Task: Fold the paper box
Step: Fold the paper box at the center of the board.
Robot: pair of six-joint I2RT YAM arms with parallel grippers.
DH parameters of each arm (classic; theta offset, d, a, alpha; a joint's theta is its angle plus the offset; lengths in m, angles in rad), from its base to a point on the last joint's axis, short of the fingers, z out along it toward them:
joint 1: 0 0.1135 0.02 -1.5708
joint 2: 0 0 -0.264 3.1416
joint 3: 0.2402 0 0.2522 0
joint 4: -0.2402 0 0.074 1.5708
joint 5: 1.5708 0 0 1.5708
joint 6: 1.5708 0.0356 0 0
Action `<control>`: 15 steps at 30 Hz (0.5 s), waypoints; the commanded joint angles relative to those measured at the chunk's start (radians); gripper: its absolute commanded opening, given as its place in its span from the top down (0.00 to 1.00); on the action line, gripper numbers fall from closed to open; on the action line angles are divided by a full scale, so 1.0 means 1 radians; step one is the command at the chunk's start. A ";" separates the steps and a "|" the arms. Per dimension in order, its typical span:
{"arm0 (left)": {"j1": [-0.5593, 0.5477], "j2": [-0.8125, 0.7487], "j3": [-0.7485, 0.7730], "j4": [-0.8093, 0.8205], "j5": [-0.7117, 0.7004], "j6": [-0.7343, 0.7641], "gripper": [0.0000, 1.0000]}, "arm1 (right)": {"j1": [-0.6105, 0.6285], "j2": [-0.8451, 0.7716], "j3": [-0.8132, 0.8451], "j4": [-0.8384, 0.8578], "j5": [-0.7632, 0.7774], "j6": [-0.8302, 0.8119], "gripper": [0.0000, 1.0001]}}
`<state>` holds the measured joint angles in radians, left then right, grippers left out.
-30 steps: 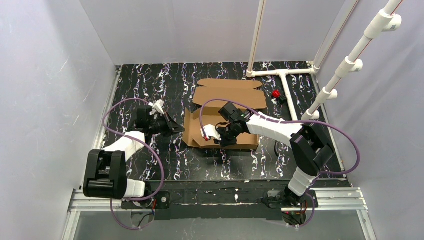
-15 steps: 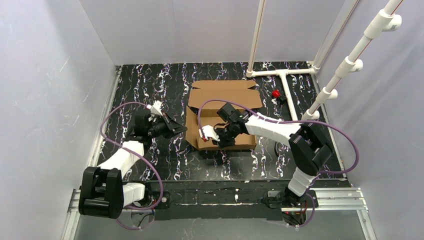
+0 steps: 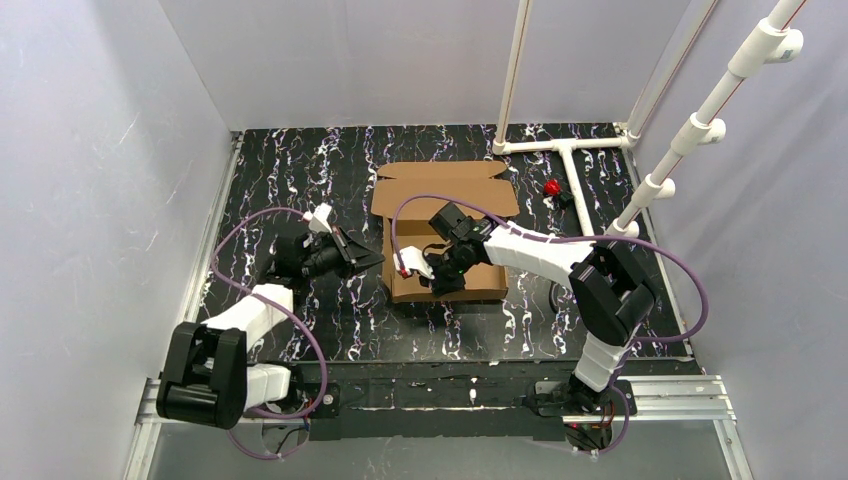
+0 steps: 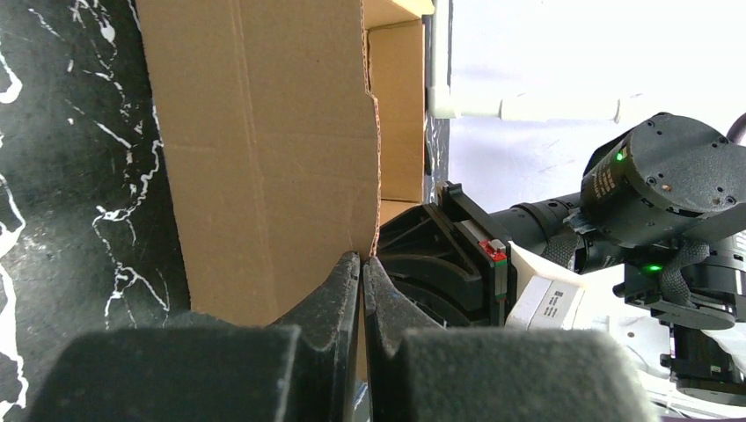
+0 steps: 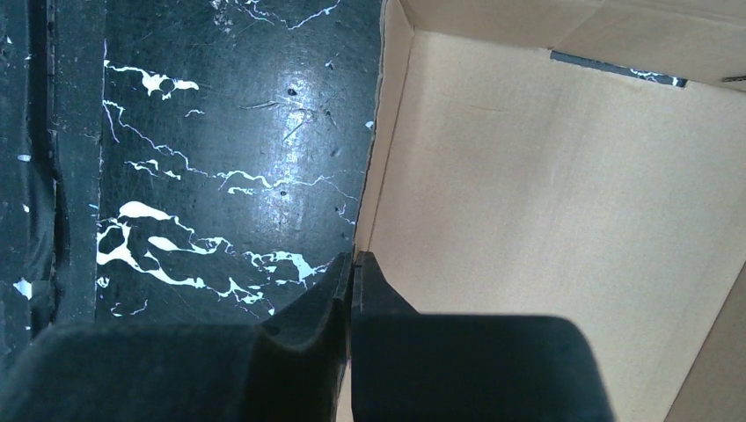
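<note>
Paper box (image 3: 470, 282) dragged left; right gripper (image 5: 352, 257) clamped on its front wall; left gripper (image 4: 362, 260), shut empty, arrived alongside; lid likely next.

The top camera looks down from above and behind the arms, far enough back to take in the whole table (image 3: 300, 170) and the cardboard box (image 3: 445, 188). Each wrist camera peers along its own fingers from very near. The left gripper (image 4: 362, 258) view faces the box's outer side wall, and the right gripper (image 5: 351, 257) view looks down over the front wall — table one side, box floor the other.
</note>
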<state>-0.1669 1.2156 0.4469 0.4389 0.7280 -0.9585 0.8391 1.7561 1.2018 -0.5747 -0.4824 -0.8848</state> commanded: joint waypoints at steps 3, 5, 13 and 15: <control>-0.021 0.081 0.028 -0.002 0.049 0.007 0.96 | 0.016 0.020 -0.013 0.015 -0.031 0.005 0.94; -0.021 0.107 0.038 -0.002 0.056 0.008 0.91 | 0.015 0.014 -0.024 0.021 -0.028 0.006 0.94; -0.022 0.160 0.055 0.004 0.063 0.014 0.73 | 0.015 0.009 -0.030 0.024 -0.024 0.009 0.94; -0.022 0.172 0.059 0.006 0.065 0.014 0.69 | 0.015 0.009 -0.033 0.024 -0.022 0.009 0.93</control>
<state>-0.1852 1.3731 0.4774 0.4480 0.7681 -0.9615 0.8402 1.7557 1.1954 -0.5541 -0.4927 -0.8738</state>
